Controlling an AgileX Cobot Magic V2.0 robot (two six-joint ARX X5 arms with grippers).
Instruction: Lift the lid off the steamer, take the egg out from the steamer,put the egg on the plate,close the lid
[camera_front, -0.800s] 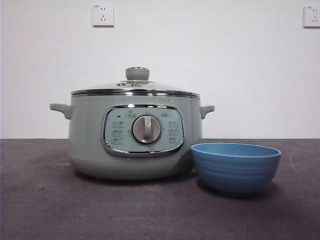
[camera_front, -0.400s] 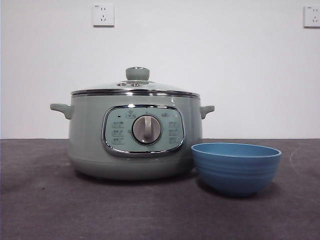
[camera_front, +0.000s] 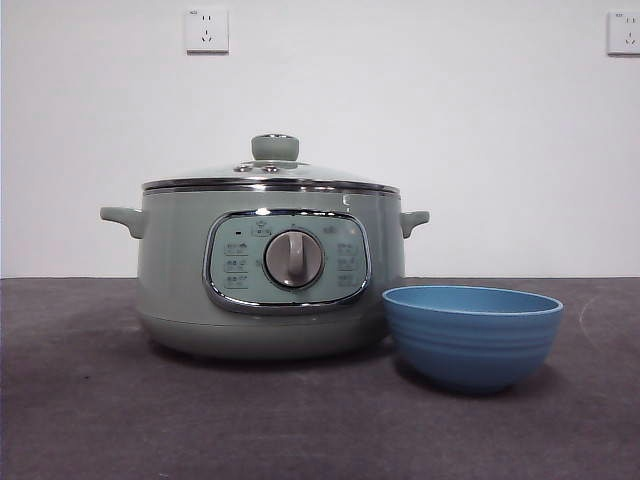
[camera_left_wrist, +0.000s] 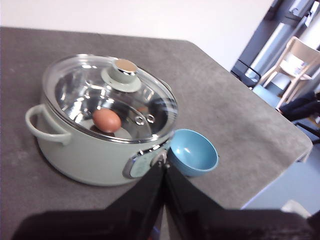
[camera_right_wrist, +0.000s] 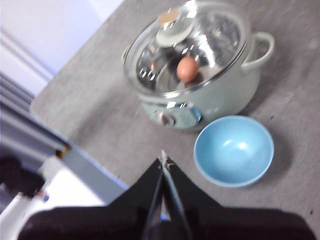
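Panel print on the steamer (camera_front: 270, 270) unreadable — lid (camera_front: 270, 178) on; both tools pinched narrow, empty.

The left gripper (camera_left_wrist: 163, 172) appears as two matte black jaws, broad at the base and narrowing to slim tips that meet along a thin seam running toward 12 o'clock. Their outer faces are smooth and unmarked; no cable or screw can be made out. The right gripper (camera_right_wrist: 163, 162) is the same black, wedge-shaped pair, with a pale metallic edge along the seam near the tips.
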